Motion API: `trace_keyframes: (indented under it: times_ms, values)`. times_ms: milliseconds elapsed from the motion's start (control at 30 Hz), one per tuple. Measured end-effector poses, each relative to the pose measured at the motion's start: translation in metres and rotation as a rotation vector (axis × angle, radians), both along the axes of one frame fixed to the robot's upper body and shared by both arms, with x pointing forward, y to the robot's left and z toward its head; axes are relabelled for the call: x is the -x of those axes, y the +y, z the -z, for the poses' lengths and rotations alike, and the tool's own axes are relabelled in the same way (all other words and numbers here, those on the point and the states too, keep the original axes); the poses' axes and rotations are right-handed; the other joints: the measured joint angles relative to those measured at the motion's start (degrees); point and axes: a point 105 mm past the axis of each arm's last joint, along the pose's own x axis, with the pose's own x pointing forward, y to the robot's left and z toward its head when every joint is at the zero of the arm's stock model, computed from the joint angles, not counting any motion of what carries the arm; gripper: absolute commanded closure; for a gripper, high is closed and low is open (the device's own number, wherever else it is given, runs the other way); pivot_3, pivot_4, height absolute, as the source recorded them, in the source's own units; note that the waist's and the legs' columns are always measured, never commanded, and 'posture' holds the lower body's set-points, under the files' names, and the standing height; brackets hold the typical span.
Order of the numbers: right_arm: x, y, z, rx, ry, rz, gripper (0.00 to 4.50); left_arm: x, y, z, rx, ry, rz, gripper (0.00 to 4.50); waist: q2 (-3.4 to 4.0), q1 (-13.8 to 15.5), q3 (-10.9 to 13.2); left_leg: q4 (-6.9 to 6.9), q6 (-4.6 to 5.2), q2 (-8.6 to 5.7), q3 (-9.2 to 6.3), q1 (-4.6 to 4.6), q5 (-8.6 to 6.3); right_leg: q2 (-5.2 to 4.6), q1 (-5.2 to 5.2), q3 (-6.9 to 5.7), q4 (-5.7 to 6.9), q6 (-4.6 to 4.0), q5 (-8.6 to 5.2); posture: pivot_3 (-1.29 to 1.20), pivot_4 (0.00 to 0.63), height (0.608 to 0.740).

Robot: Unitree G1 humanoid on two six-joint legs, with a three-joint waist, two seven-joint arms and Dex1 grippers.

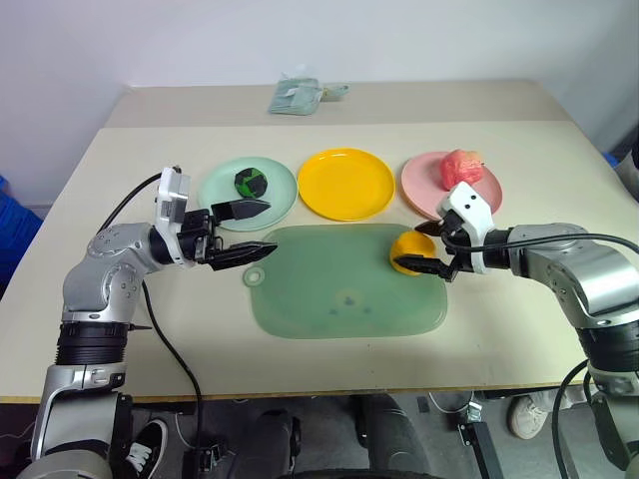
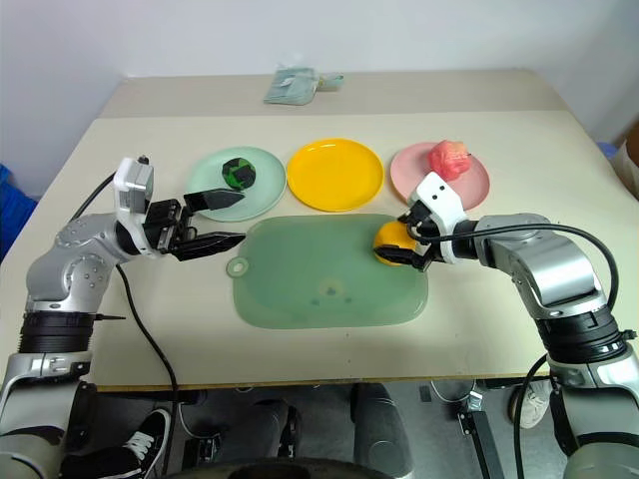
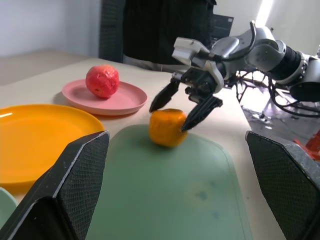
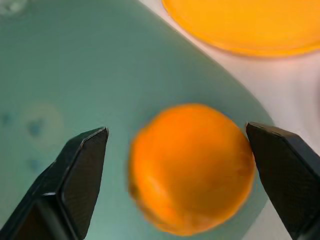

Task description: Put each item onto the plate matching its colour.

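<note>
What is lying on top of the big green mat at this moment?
The orange-yellow fruit sits on the green mat near the corner closest to the pink plate, between the open fingers of the right end effector. The mat directly under the fruit is covered.

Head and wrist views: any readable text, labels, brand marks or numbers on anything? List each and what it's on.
None readable.
Green packet at the table's far edge: any print on it is too small to read.
Green mat: a few dark spots, not letters.
Green plate, yellow plate, pink plate: plain.
Ball, apple, orange fruit: no labels.
</note>
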Motion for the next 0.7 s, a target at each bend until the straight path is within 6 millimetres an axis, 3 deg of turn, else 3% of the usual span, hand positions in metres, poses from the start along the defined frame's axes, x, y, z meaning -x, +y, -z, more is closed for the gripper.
trace_keyframes:
  times_ms: [100, 233, 367, 500, 633, 700]
  values:
    - [0.000, 0.001, 0.010, 0.037, 0.021, -0.004, 0.05, 0.000, 0.000, 0.001, -0.005, 0.001, 0.000, 0.00, 0.00, 0.09, 0.00, 0.00, 0.00, 0.00, 0.00, 0.00, 0.00, 0.00, 0.00, 0.00, 0.00, 0.00, 0.00, 0.00, 0.150, 0.740]
    - [-0.002, 0.003, 0.014, 0.021, 0.033, 0.000, 1.24, 0.001, 0.002, 0.006, -0.010, 0.009, -0.012, 0.00, 0.00, 0.09, 0.00, 0.00, 0.00, 0.00, -0.01, 0.00, 0.00, 0.01, 0.01, 0.00, 0.00, 0.00, 0.00, 0.00, 0.150, 0.740]
    - [-0.010, 0.003, 0.009, 0.023, -0.006, 0.009, 1.37, 0.000, 0.005, 0.008, -0.008, 0.011, -0.034, 0.00, 0.00, 0.08, 0.00, 0.00, 0.00, 0.00, -0.01, 0.00, 0.00, 0.01, 0.00, 0.00, 0.00, 0.00, 0.00, 0.00, 0.150, 0.740]
    - [-0.031, 0.029, -0.025, -0.137, -0.135, 0.010, 1.37, -0.005, 0.007, 0.008, -0.003, 0.015, -0.086, 0.00, 0.00, -0.32, 0.00, -0.03, -0.04, 0.02, 0.01, -0.01, 0.02, 0.02, -0.11, 0.03, 0.02, 0.00, 0.00, 0.00, 0.150, 0.740]
    - [-0.062, 0.050, -0.074, -0.206, -0.428, 0.061, 1.37, -0.016, 0.011, 0.018, -0.015, 0.044, -0.220, 0.00, -0.01, -0.20, -0.01, -0.10, -0.16, 0.04, -0.03, -0.04, 0.09, 0.05, -0.16, 0.01, 0.06, 0.00, 0.00, 0.00, 0.150, 0.740]
    - [-0.077, 0.059, -0.078, -0.222, -0.516, 0.121, 1.37, -0.022, 0.010, 0.024, -0.013, 0.060, -0.284, 0.00, -0.04, -0.02, -0.02, -0.09, -0.17, 0.02, -0.04, -0.06, 0.09, 0.03, -0.15, 0.00, 0.09, -0.01, 0.01, 0.00, 0.150, 0.740]
